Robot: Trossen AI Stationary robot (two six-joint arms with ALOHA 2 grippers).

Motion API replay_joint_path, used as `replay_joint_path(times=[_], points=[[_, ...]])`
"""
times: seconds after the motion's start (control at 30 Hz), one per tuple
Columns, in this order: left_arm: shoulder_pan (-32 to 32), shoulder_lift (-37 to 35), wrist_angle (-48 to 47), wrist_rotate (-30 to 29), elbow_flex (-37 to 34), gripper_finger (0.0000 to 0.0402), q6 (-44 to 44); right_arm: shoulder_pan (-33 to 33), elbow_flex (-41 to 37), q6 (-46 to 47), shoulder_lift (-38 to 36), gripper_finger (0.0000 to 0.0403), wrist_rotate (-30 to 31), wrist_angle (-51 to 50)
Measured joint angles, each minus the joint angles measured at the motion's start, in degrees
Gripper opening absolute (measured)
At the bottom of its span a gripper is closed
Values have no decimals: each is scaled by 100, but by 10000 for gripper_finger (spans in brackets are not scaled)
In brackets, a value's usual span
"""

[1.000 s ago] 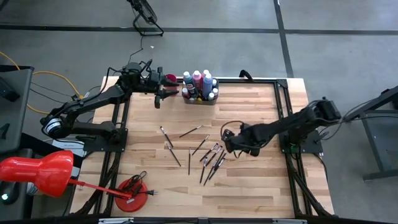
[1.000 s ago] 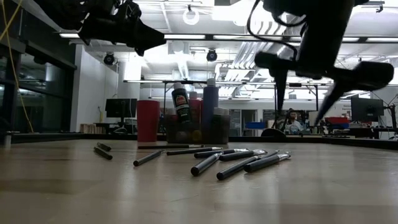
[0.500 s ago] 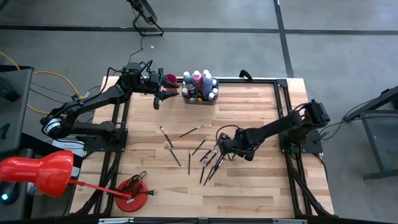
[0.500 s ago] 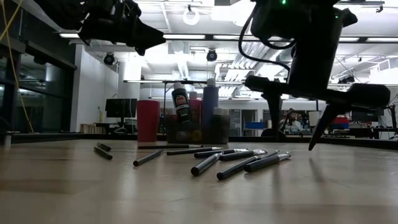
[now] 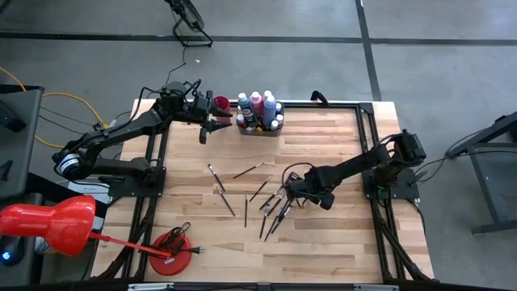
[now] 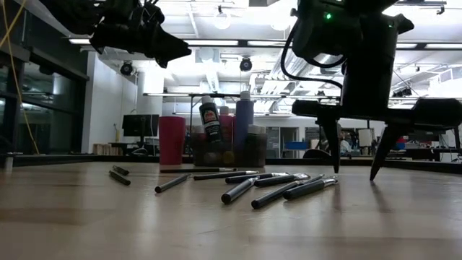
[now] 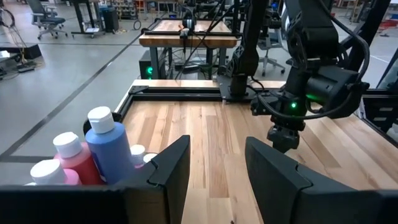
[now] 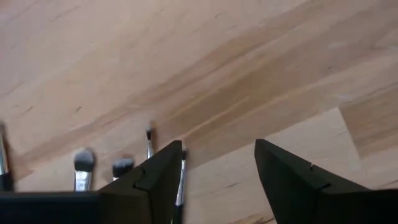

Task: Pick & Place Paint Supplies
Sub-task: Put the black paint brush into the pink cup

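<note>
At the far edge of the wooden table (image 5: 323, 153) a grey tray (image 5: 260, 128) holds the paint bottles (image 5: 257, 109), standing upright and packed close — a tall blue one (image 7: 109, 152), a red-pink one (image 7: 73, 163) and several white-capped ones among them. A pink cup (image 5: 220, 103) stands just beside the tray, on the left arm's side; what is in it cannot be told.

The paintbrushes (image 5: 275, 206) lie flat on the table's middle, well apart from the tray. One cluster lies with its long axes running diagonally, from the near left toward the far right in the high view; a few loose brushes (image 5: 220, 187) lie farther toward the left arm, at mixed angles.

The right gripper (image 5: 284, 198) hangs low over the cluster, its fingers (image 6: 336, 148) spread apart and pointing down, tips close to the table — nothing between them. The left gripper (image 5: 212, 121) waits in the air beside the cup, its fingers (image 7: 171, 168) part open and empty.
</note>
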Motion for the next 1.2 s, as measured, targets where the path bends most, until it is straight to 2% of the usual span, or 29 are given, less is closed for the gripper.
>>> replay_joint_path(times=[0.3,0.73,0.93,1.2], points=[[0,0,2,-2,0,152,3,-221,-2,-290,0,191,20,476],[0,0,2,-4,0,152,2,-188,-2,-266,-2,191,-397,429],[0,0,0,-7,0,152,2,-210,31,-282,303,191,-636,504],[2,0,2,-7,0,152,0,-206,35,-304,399,191,-658,418]])
